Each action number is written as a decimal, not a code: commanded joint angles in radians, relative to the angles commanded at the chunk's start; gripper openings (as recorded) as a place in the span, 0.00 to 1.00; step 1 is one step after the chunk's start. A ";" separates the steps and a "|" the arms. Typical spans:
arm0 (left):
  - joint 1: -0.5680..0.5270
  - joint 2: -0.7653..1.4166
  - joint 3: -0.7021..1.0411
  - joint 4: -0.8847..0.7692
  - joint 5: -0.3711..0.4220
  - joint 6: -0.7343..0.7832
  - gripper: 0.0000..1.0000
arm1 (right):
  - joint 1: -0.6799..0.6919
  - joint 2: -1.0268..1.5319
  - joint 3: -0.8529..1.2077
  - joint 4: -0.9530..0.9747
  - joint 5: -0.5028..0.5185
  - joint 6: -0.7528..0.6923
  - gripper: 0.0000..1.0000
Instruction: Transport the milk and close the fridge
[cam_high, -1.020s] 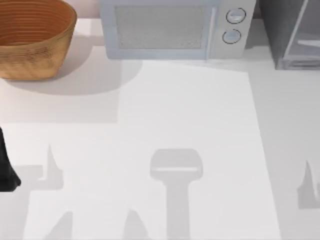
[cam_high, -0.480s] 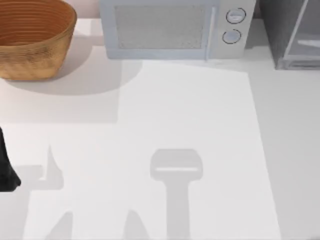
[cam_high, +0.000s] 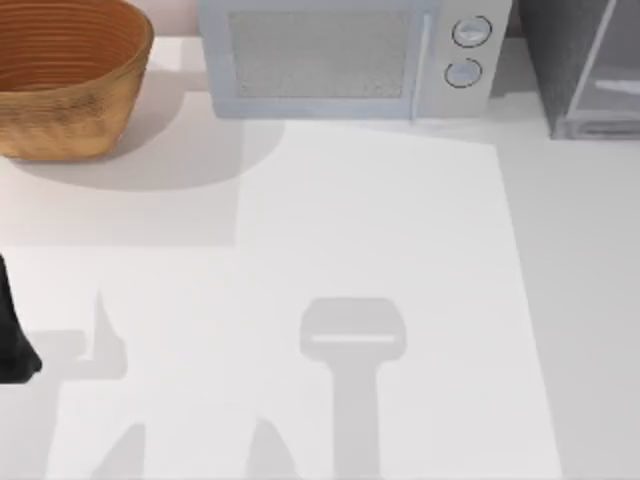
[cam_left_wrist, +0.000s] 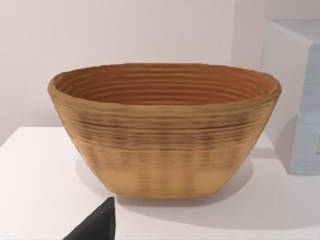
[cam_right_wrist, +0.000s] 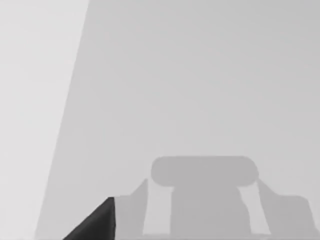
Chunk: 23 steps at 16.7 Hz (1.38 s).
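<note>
While parked at the left edge of the surface (cam_high: 400, 220), waiting: left arm (cam_high: 12, 345). At the far right corner, fridge (cam_high: 580, 70), dark grey, pale door seemingly ajar, so judged not yet closed. Left of that, microwave (cam_high: 340, 60); at the far left corner, basket (cam_high: 70, 100). Left pincer (cam_left_wrist: 97, 225) aimed at the basket, right pincer (cam_right_wrist: 95, 222) over the surface; released or clenched, cannot tell for either. Cannot tell where the milk lies; possibly low inside the basket. Likely hazards: reaching in blind and snagging or tipping the basket; toppling the carton with an off-centre grip; clipping the microwave or the door edge in transit.
</note>
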 joint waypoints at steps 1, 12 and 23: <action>0.000 0.000 0.000 0.000 0.000 0.000 1.00 | 0.000 0.000 0.000 0.000 0.000 0.000 1.00; 0.000 0.000 0.000 0.000 0.000 0.000 1.00 | -0.638 0.662 0.339 -0.051 -0.383 -0.682 1.00; 0.000 0.000 0.000 0.000 0.000 0.000 1.00 | -1.625 1.824 0.632 -0.043 -0.866 -1.820 1.00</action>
